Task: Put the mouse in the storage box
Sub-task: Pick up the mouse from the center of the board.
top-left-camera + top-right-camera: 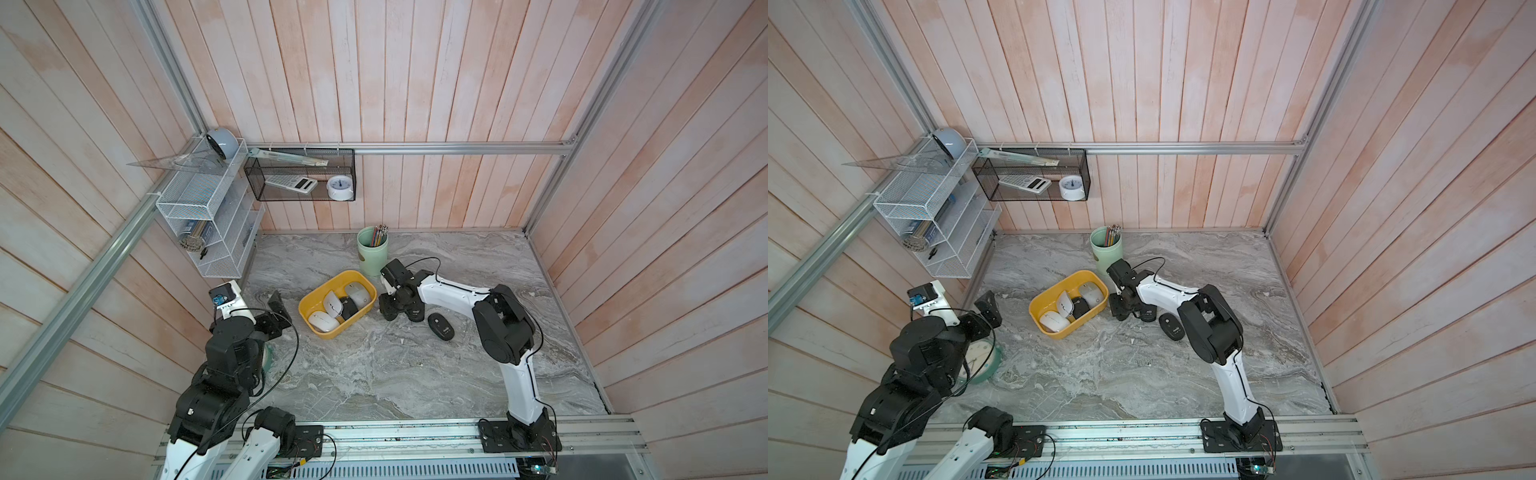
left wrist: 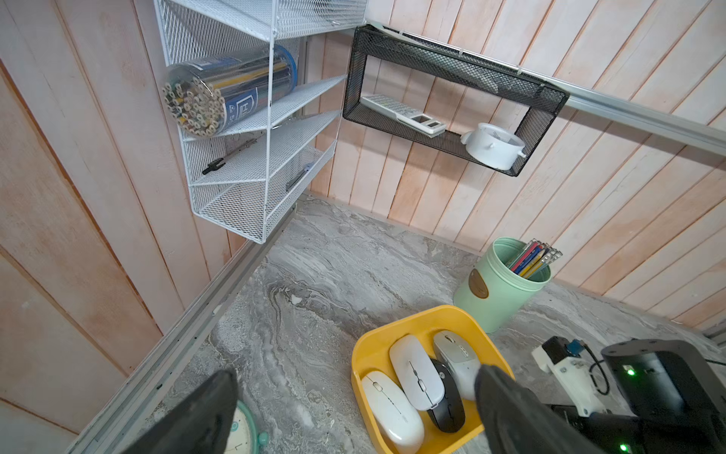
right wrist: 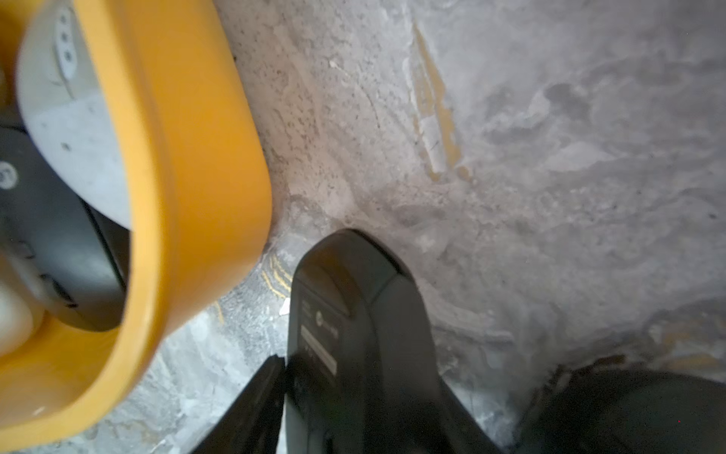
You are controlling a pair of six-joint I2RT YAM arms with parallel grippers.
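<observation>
Currently clamps a black plastic mouse (image 3: 353,314) in the right tool (image 1: 401,311), narrowed around its body. Presses one finger (image 3: 255,393) against the labelled underside and points the mouse's end down at the grey marbled surface (image 1: 374,374); cannot tell whether touching it. Can make out only part of the opposite finger in the right wrist view. Hangs just off the 3 o'clock wall of the shallow yellow plastic storage box (image 1: 307,309), outside it, close to the rim but apart.

Inside the box, at 9 o'clock of the surface's middle in both top views: a flat white mouse (image 1: 323,321), a second white mouse (image 1: 333,302) tilted against it, a small black mouse (image 1: 348,308) and a pale grey mouse (image 1: 358,294), packed side by side.

Lying loose on the surface at 4 o'clock of the right tool, well outside the box: a black oval mouse (image 1: 441,327).

Standing at 1 o'clock of the box, near the back wall: a mint-green round cup (image 1: 372,249) of coloured pencils.

Spread wide with nothing between the fingers, at 9 o'clock of the box: the left tool (image 2: 355,375).

Partly hidden under the left arm, at 7 o'clock of the box: a teal round clock (image 1: 984,363), face up.
</observation>
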